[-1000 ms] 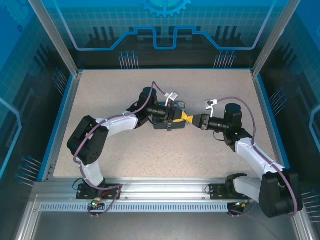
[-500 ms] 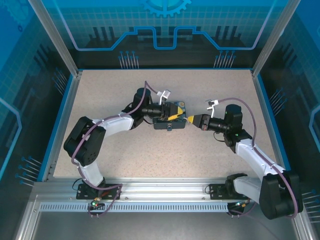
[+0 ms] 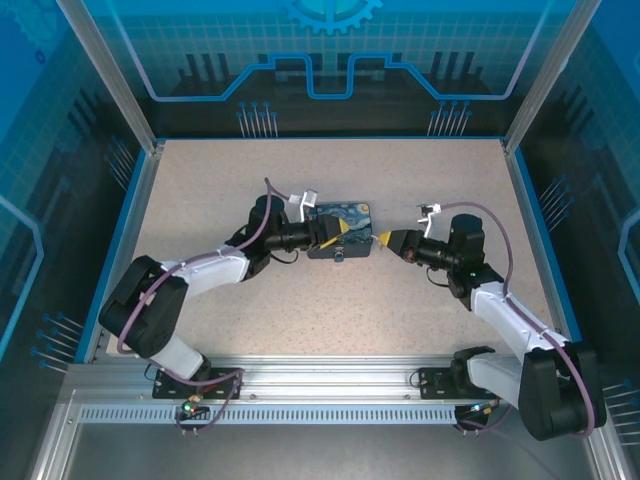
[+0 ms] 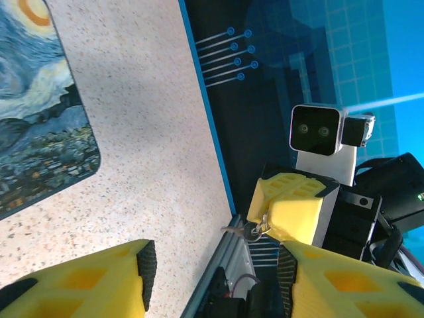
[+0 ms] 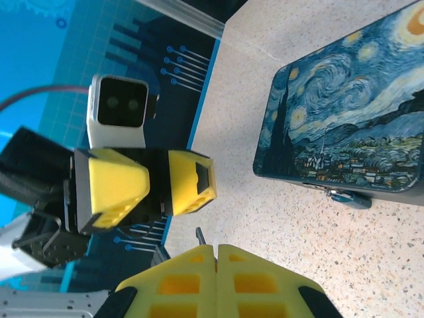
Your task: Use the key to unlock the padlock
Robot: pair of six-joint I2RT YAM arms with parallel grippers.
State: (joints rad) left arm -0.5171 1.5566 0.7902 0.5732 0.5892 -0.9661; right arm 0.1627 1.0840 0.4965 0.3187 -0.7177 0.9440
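The box [image 3: 352, 216], a flat tin printed with a starry-night painting, lies on the table; it shows in the left wrist view as the box [image 4: 36, 126] at upper left, and as the box [image 5: 348, 126] in the right wrist view. My left gripper [image 3: 337, 229] hovers at its left end, open, with nothing between the fingers [image 4: 99, 281]. My right gripper [image 5: 216, 255] is shut on the key [image 5: 199, 236], whose dark tip pokes out. The right gripper [image 3: 384, 238] sits just right of the box. The key [image 4: 240, 230] also shows on its ring.
The speckled table [image 3: 330, 310] has a blue raised edge [image 3: 128, 230] on the left and right. An aluminium rail [image 3: 330, 385] runs along the near side. Bare tabletop lies in front of and behind the box.
My left gripper has opened and drawn back to the left, but its fingers still hang over the box's left end. The right gripper stayed shut on the key and barely moved.
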